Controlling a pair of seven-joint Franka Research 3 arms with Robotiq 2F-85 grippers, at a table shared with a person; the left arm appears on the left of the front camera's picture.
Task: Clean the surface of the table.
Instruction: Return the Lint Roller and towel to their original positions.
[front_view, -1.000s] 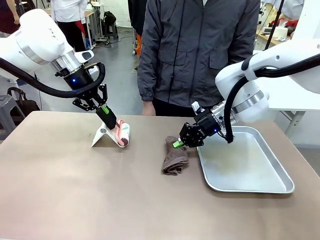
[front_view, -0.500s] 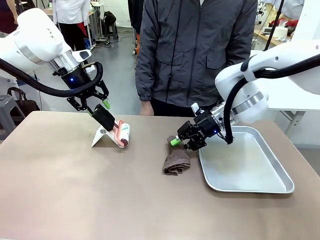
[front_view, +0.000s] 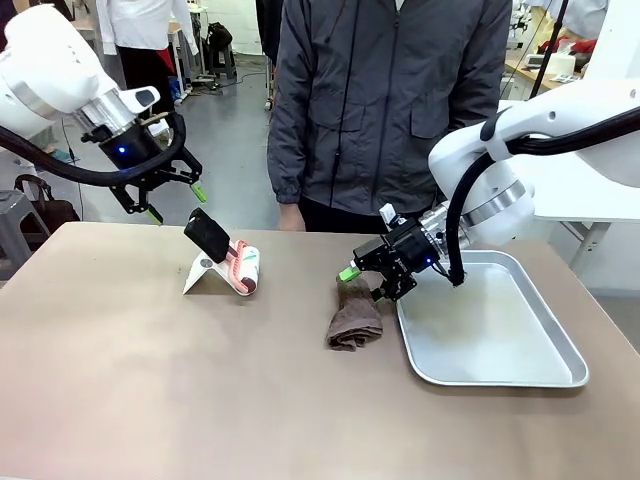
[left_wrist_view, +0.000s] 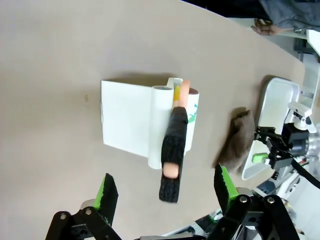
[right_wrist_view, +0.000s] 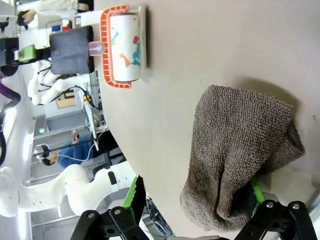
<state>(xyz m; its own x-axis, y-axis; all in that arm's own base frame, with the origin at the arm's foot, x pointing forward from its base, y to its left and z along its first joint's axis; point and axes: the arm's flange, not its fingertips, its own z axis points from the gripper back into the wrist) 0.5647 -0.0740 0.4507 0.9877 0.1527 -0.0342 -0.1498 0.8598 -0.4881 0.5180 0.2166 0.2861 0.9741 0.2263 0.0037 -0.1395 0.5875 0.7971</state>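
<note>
Table (front_view: 150, 380): brownish top spreading under both grippers, not yet wiped.
Left gripper (front_view: 172, 200): fingers spread, empty; it has let go of the lint roller (front_view: 240, 268) and lifted clear, roller now below and ahead of it in its white stand (left_wrist_view: 127, 117).
Right gripper (front_view: 362, 282): fingers apart, still down at the brown cloth (front_view: 353, 318), on either side of its end.
Meaning: both tools are set down, so wiping looks paused or finished.

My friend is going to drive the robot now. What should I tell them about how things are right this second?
Left gripper: open, raised above the lint roller, which sits on its white stand on the table.
Right gripper: open, still down at the brown cloth, which lies crumpled beside the metal tray.
Person stands at the far edge, hand near the table.
Done: nothing visibly wiped.
Left: pick up a cleaning tool and clean the tabletop.
</note>
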